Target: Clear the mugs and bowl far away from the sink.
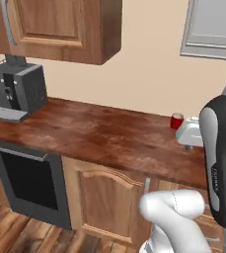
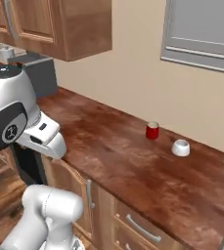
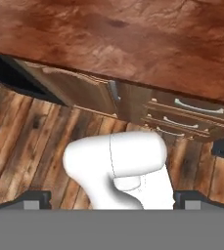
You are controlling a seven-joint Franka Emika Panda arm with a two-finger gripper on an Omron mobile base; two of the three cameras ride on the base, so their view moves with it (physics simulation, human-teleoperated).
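A glossy red mug (image 2: 152,131) stands on the brown wooden counter (image 2: 108,146) towards the back wall, and it shows again in the left base view as the red mug (image 1: 176,120). Just to its right sits a small white bowl (image 2: 181,147). My gripper (image 3: 113,200) hangs above the counter's front edge, well to the left of the mug and bowl, pointing down at the counter edge and the floor. Its two dark fingertips (image 3: 35,199) stand far apart with nothing between them. The sink is out of view.
A dark grey coffee machine (image 1: 16,91) stands at the counter's left end under the wooden wall cabinets (image 1: 60,24). A black oven front (image 1: 30,183) and cabinet drawers (image 3: 191,114) sit below the counter. A grey window (image 2: 201,34) is on the wall behind the mug and bowl.
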